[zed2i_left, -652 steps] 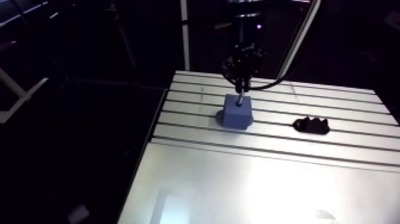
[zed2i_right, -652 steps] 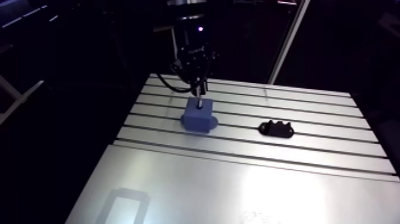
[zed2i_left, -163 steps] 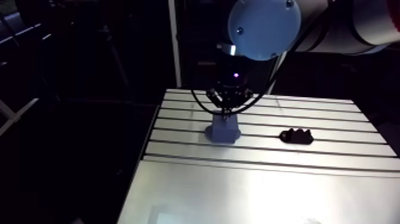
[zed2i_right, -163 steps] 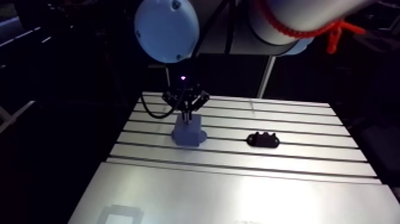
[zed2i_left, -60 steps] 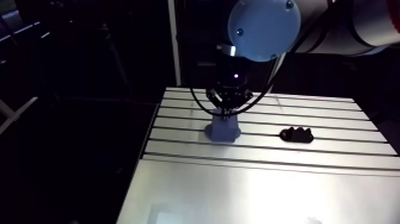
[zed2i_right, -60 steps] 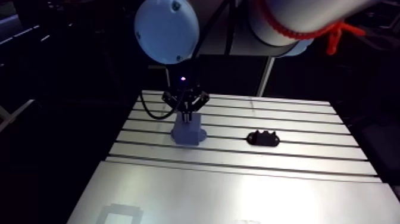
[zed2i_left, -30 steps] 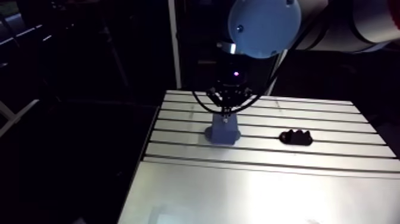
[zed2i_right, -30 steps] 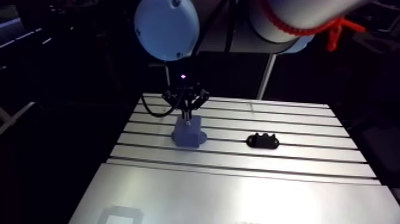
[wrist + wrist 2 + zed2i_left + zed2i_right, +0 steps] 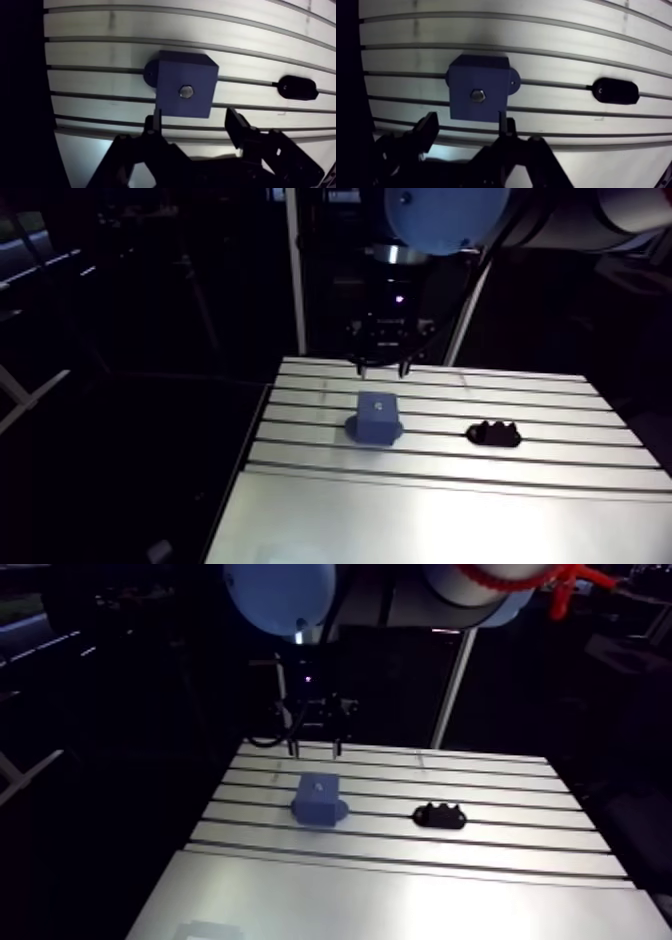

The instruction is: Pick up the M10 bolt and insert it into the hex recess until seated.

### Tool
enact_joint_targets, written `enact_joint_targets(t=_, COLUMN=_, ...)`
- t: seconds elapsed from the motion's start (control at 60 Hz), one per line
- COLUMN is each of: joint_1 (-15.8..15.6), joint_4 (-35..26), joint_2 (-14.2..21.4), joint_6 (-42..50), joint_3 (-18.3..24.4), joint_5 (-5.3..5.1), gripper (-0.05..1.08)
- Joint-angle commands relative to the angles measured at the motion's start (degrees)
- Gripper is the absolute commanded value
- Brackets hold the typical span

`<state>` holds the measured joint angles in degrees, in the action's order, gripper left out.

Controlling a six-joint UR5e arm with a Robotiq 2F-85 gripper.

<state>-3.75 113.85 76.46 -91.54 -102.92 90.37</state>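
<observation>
The M10 bolt [image 9: 186, 91] sat in the hole in the top of a blue block [image 9: 172, 70]. Only its head showed. The head was small, grey and a bit shiny, and it had six sides. It sat in the middle of the block's flat top. It looked low in the hole, but I could not tell if it was pushed all the way down.

The blue block was shaped like a box with plain, smooth sides. Low on one side it had a little round ear [image 9: 150, 74] with a tiny hole in it. The block stood on the bench [image 9: 450, 508], which was silver metal with long dark slots running across it. The block sat over those slots, nearer to one side edge of the bench than to the other.

The pincer [image 9: 383, 366] hung in the air above the bench, higher than the block and a little behind it in the arm view. It did not touch the block or the bolt. Its two fingers [image 9: 235, 122] stood wide apart and held nothing. In the wrist view the block lay just ahead of the fingers, and one thin finger tip crossed the block's near edge.

A small black part [image 9: 494, 433] lay on the bench too, well apart from the block and off to its side. It was long and low with round ends, and it had bumps along its top.
</observation>
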Motion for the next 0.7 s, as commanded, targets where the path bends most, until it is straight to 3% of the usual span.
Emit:
enact_joint_targets(t=0.017, joint_1=-0.03, joint_4=-5.26, joint_2=2.33, joint_6=0.09, joint_3=3.64, joint_5=0.11, gripper=0.00)
enact_joint_targets(t=0.317, joint_1=0.04, joint_4=-13.96, joint_2=3.72, joint_6=0.70, joint_3=8.82, joint_5=0.20, gripper=0.00)
enact_joint_targets(t=0.7, joint_1=0.07, joint_4=-23.77, joint_2=5.96, joint_6=0.64, joint_3=18.95, joint_5=0.20, gripper=0.00)
